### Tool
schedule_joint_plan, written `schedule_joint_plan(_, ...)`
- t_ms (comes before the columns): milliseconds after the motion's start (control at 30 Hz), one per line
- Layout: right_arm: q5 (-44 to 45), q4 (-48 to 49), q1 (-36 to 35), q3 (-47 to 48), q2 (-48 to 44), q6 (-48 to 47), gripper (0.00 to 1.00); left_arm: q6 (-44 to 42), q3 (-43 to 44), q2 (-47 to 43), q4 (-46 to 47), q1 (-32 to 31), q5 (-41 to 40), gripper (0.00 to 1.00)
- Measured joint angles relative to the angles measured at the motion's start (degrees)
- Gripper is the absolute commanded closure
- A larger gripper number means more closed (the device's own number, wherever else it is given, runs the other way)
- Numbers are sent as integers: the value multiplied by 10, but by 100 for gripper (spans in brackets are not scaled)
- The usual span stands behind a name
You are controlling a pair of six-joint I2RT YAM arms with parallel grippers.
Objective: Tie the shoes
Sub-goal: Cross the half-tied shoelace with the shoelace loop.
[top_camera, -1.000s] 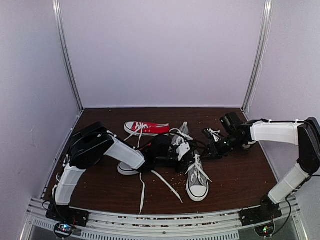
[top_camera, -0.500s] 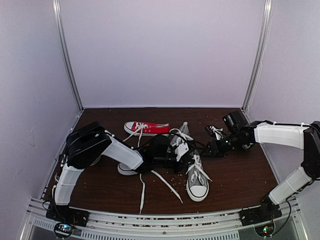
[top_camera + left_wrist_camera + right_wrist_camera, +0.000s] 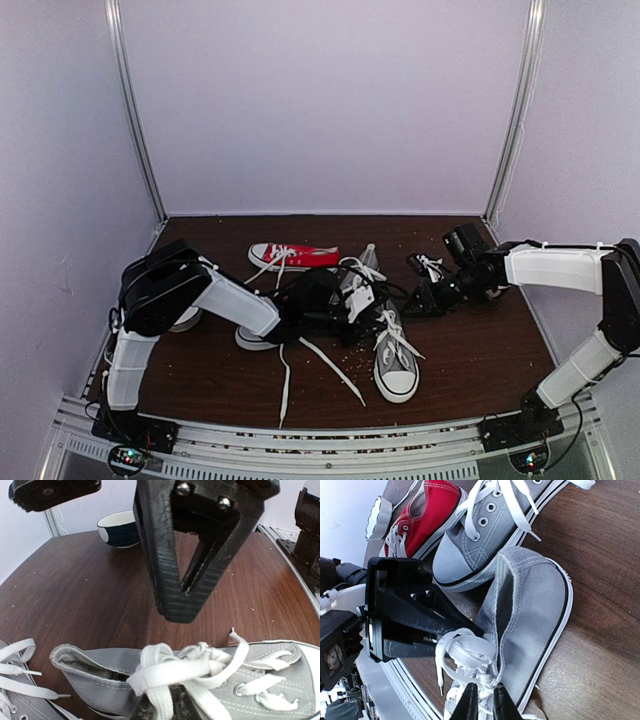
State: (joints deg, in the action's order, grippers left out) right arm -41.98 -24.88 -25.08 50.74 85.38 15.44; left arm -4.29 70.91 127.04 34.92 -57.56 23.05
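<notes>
Both shoes (image 3: 395,362): dead centre, next to the red sneaker (image 3: 292,256).
Your left gripper (image 3: 177,612): tips squeezed together on the laces (image 3: 170,671).
Your right gripper (image 3: 485,702): empty, held above the shoe.

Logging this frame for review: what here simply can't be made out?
- Top view: second grey shoe mostly hidden under the left arm.
- Top view: whether laces are knotted, too small.
</notes>
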Motion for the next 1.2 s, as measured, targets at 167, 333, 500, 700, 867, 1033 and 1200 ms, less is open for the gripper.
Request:
schedule_joint_plan(167, -3, -9, -9, 7, 0, -17, 89, -7, 0, -8, -13, 5, 3, 96)
schedule_joint_plan(333, 0, -20, -37, 18, 0, -31, 91, -7, 0, -9, -21, 8, 15, 96)
schedule_joint_plan(500, 16, -28, -55, 44, 7, -43, 93, -7, 0, -9, -21, 9, 19, 96)
schedule_joint_plan(700, 41, -37, -56, 50, 16, -48, 94, -2, 0, -9, -20, 10, 26, 97)
schedule_joint_plan(867, 55, -41, -56, 53, 17, -48, 95, 0, 0, -9, -18, 10, 28, 97)
schedule_joint_plan(1033, 61, -41, -56, 53, 25, -47, 95, 2, 0, -9, -16, 10, 29, 97)
schedule_joint_plan(1200, 59, -38, -62, 53, 30, -45, 95, 6, 0, -8, -16, 10, 30, 97)
